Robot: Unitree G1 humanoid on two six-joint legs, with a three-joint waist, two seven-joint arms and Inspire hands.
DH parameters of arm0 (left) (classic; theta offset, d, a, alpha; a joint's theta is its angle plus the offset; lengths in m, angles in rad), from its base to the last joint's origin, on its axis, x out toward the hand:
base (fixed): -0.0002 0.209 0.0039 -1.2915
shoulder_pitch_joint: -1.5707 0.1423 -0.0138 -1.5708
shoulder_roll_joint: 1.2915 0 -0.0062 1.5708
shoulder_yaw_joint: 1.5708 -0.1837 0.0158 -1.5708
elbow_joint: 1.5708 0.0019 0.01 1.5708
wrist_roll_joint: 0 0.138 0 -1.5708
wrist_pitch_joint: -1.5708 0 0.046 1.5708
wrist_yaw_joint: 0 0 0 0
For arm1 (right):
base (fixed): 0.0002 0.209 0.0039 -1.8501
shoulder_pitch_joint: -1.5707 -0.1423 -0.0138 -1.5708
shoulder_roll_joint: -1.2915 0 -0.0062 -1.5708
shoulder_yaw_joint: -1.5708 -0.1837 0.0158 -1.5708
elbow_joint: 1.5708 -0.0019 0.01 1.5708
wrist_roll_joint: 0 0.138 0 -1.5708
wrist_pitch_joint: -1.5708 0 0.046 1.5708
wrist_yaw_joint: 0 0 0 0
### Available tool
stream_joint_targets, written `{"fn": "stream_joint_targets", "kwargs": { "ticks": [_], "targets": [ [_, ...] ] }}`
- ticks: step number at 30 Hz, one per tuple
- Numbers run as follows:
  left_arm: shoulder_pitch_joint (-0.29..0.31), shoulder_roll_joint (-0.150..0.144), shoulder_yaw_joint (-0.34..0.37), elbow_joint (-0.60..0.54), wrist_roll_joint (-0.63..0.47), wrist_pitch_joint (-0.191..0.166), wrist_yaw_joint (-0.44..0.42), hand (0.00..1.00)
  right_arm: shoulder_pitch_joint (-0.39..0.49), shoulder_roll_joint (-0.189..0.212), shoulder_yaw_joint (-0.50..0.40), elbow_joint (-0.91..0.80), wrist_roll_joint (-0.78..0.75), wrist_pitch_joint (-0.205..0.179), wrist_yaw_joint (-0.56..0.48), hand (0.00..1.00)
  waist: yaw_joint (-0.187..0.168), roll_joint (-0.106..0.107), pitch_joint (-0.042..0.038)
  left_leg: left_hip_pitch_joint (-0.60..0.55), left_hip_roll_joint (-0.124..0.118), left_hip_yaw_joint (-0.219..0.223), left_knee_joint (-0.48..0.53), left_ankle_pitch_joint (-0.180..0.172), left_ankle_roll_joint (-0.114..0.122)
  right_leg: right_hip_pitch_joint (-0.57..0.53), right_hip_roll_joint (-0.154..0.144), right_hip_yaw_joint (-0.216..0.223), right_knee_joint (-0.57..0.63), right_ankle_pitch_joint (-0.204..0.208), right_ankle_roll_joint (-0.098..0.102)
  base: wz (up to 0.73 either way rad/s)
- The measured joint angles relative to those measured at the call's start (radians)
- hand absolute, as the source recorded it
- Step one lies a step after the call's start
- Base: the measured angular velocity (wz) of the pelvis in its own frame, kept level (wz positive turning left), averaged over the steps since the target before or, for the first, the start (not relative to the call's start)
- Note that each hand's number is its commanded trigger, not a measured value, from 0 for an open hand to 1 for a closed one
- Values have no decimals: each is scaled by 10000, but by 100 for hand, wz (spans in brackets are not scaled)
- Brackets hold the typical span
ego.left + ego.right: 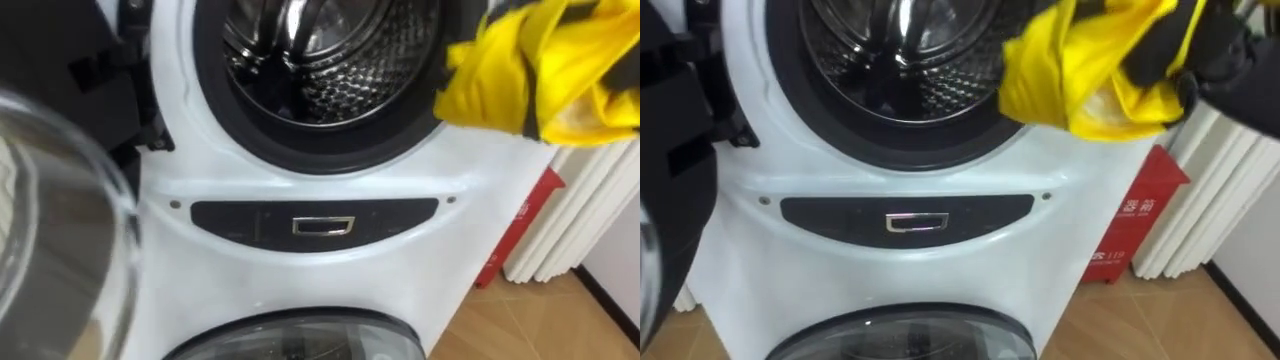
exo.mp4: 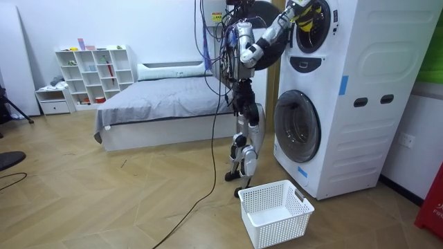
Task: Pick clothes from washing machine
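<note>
Right eye view: right hand [image 1: 1222, 62], fingers [image 1: 1160, 55] clamped on a crumpled bright yellow garment [image 1: 1070, 75] before the washing machine [image 1: 940, 265] drum.

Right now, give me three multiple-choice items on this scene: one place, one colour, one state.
1. Where is the cloth?
A) on a table
B) in the right hand, at the upper drum's mouth
C) on a chair

2. What colour is the basket?
A) blue
B) white
C) black

3. How is the upper door?
A) open
B) shut
C) taken off

Answers:
1 B: dark fingers curl round the yellow cloth beside the drum's rim.
2 B: the room view shows a white basket on the floor by the robot's feet.
3 A: the glass door is swung out to the left, and the drum's inside shows.
</note>
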State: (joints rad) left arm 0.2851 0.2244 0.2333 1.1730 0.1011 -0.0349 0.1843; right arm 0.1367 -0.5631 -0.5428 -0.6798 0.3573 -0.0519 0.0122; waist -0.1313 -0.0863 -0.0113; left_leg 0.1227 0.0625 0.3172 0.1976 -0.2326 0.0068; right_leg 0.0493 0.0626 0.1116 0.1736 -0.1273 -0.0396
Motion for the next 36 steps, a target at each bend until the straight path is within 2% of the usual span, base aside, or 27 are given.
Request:
{"fn": "stream_joint_targets", "kwargs": {
  "ticks": [1, 2, 4, 6, 8, 11, 13, 18, 19, 21, 23, 25, 26, 29, 31, 35, 36],
  "targets": [
    [-62, 7, 2, 167, -4, -1, -2, 0, 88, 0, -6, 63, -1, -4, 6, 100, -105, 10, 64, 101, 24, 186, -28, -12, -24, -18, 58, 202, 25, 18, -2, -44],
    [-92, 23, -13, 226, -10, 9, -5, 0, 136, 1, -9, 120, 2, -5, 6, 100, -180, 98, 40, 107, 53, 280, -52, -31, -46, -40, 83, 261, 28, 30, -5, -49],
    [-216, 173, -50, 235, -30, 17, -21, 0, 459, 30, 6, 517, 156, -3, 12, 100, -503, 89, 79, 89, 129, 659, -112, -46, -70, -292, 127, 485, 173, 41, -18, -45],
    [-425, 328, -147, 225, -19, 18, -15, 0, 755, 165, 30, 851, 205, 117, 111, 100, -576, 76, 112, 94, 147, 1002, -119, -69, -112, -496, 261, 795, 321, 55, -32, -55],
    [-629, 393, -348, 195, -10, 23, -12, 0, 1280, 271, 31, 1188, 254, 214, 332, 100, -662, 95, 102, 77, 178, 1255, -165, -89, -143, -635, 351, 1061, 325, 83, -24, -46],
    [-1002, 388, -635, 10, -14, 24, -83, 0, 2128, 653, 59, 1771, 242, 627, 890, 100, -806, 87, 79, 99, 199, 1738, -320, -115, -190, -861, 473, 1433, 335, 112, -21, -44],
    [-1278, 416, -877, -51, -15, 60, -250, 0, 2544, 719, 117, 2466, 345, 898, 1274, 100, -835, 152, 141, 103, 290, 2162, -338, -197, -271, -991, 622, 1838, 367, 228, -17, -56],
    [-1905, 509, -1743, -177, -59, 227, -509, 0, 2776, 1141, 457, 3925, 272, 1201, 1443, 100, -945, 161, 205, 126, 318, 2422, -317, -233, -315, -1203, 716, 2127, 474, 247, -27, -37],
    [-2051, 510, -1995, -140, -101, 445, -580, 0, 2763, 1170, 617, 4127, 274, 1281, 1467, 100, -976, 234, 233, 124, 331, 2611, -318, -282, -347, -1238, 797, 2291, 477, 248, -23, -40],
    [-1988, 550, -2228, -133, -127, 459, -653, 0, 2764, 1280, 885, 4708, 316, 1198, 1561, 100, -1115, 325, 282, 120, 351, 2730, -314, -317, -359, -1282, 820, 2418, 466, 252, -18, -31],
    [-1984, 548, -2540, -113, -177, 457, -684, 0, 2767, 1481, 964, 5284, 198, 1297, 1655, 100, -1129, 463, 277, 99, 371, 2899, -309, -352, -385, -1422, 899, 2569, 474, 252, -18, -29],
    [-1994, 498, -2731, -76, -191, 497, -779, 0, 2754, 1669, 1090, 5846, 38, 1322, 1752, 100, -1113, 788, 224, -18, 450, 3227, -227, -445, -444, -1632, 999, 2816, 484, 286, -6, -39],
    [-1981, 492, -2777, -44, -190, 519, -799, 0, 2752, 1702, 1160, 6076, 28, 1316, 1777, 100, -1117, 853, 186, -60, 467, 3285, -185, -463, -459, -1702, 1041, 2870, 499, 287, -8, -37],
    [-1966, 441, -2946, -34, -211, 651, -828, 0, 2661, 1899, 1534, 7432, -70, 1284, 1985, 100, -1202, 1146, 234, -70, 499, 3348, -60, -474, -470, -1750, 1124, 2994, 498, 292, -17, -23],
    [-1970, 356, -3245, -30, -318, 766, -874, 0, 2439, 2065, 1946, 8690, -143, 1280, 2069, 100, -1255, 1426, 201, -82, 495, 3417, -66, -474, -470, -1830, 1130, 3122, 626, 293, -18, -17],
    [-2040, 270, -3373, -142, -323, 799, -918, 0, 2088, 2424, 2363, 9933, -572, 1280, 1987, 100, -1358, 1762, 185, -317, 457, 3452, -63, -473, -470, -2145, 1191, 3221, 674, 298, 13, -10],
    [-2039, 257, -3406, -143, -360, 801, -949, 0, 1964, 2460, 2488, 10357, -554, 1273, 1919, 100, -1389, 1861, 154, -396, 454, 3434, -59, -473, -469, -2241, 1165, 3255, 711, 305, 22, -8]
  ]
}}
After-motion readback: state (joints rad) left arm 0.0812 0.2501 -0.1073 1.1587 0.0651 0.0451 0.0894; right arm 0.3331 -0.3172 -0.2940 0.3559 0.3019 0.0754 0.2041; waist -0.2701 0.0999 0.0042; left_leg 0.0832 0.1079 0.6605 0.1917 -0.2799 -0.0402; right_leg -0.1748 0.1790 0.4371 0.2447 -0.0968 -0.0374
